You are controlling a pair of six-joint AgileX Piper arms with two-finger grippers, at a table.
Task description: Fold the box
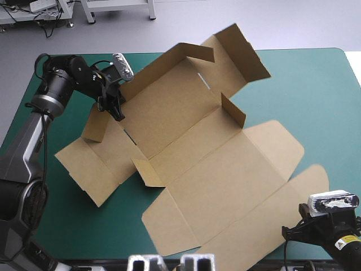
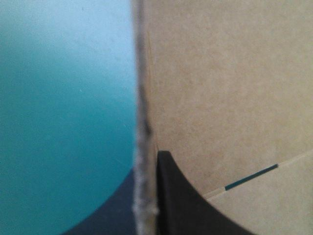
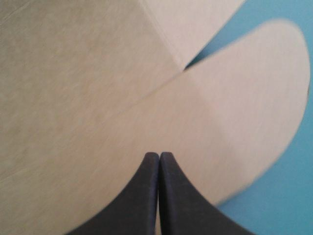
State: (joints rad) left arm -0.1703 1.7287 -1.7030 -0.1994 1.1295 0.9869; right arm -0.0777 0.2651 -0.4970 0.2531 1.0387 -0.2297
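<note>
Left gripper [image 1: 118,113] clamped the box [image 1: 214,164] wall, upper left of frame; right gripper [image 3: 159,155] fingers pressed together, lower right.

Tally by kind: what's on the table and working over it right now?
box, brown: 1
claws, black: 2 (left claw, right claw)
table cover, teal-green: 1
Total: 4
</note>
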